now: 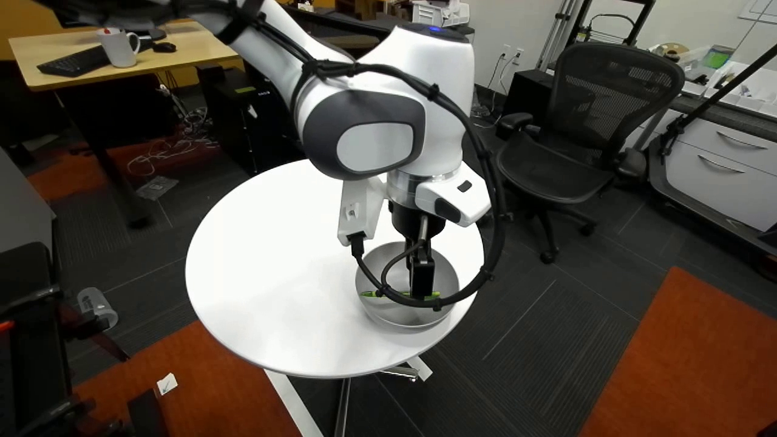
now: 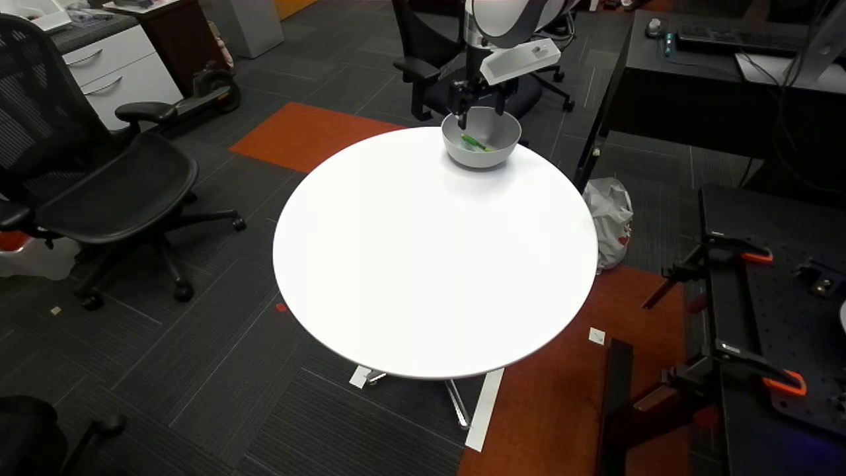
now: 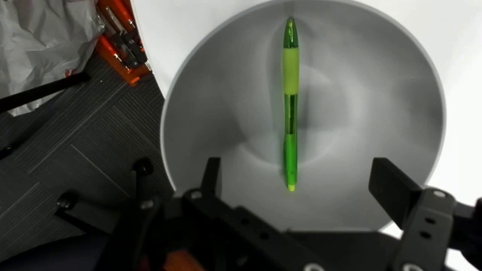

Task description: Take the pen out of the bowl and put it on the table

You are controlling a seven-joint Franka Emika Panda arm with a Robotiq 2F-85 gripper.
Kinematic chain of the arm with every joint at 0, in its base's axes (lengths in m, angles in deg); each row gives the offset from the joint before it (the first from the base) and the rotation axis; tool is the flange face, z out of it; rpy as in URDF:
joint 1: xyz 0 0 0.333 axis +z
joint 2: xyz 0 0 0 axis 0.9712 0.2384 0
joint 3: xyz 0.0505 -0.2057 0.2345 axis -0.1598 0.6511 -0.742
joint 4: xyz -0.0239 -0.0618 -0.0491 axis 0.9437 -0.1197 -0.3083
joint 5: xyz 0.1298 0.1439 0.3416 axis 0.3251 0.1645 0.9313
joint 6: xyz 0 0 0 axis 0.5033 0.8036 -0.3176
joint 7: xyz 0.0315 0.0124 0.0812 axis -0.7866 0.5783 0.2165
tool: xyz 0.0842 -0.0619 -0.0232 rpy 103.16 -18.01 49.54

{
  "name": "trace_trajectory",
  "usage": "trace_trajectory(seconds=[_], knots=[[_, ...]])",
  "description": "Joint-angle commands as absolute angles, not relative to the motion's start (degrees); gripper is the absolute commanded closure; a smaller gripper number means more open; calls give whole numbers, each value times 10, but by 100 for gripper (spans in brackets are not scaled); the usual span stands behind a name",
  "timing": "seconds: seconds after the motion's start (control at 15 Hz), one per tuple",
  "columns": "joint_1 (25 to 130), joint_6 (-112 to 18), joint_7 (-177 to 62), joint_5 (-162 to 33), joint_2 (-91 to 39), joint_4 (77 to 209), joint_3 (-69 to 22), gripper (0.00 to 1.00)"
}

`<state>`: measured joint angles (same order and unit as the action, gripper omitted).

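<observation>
My gripper [image 3: 299, 173] is over the grey bowl [image 3: 399, 113], jaws spread wide. The green pen [image 3: 290, 73] lies inside, showing between them in the wrist view. Bowl sits on the round white table [image 2: 429, 251], near its edge. In an exterior view my black cable [image 1: 499, 206] crosses in front of both. Around: mesh office chair [image 1: 607, 115], plastic bag [image 2: 607, 221], white mug [image 1: 118, 50] on wooden desk [image 1: 200, 47].
</observation>
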<state>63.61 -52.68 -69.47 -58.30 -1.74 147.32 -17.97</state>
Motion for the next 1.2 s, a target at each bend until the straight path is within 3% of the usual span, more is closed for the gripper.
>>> trace_trajectory(seconds=[0.0, 0.67, 0.73, 0.87, 1.13], knots=[[629, -494, -673, -563, 12, 1430, -183, 0], [632, -466, -681, -568, 62, 1384, -178, 0], [632, -464, -682, -569, 65, 1380, -177, 25], [632, -462, -682, -569, 71, 1374, -177, 34], [632, -456, -682, -569, 78, 1362, -177, 66]])
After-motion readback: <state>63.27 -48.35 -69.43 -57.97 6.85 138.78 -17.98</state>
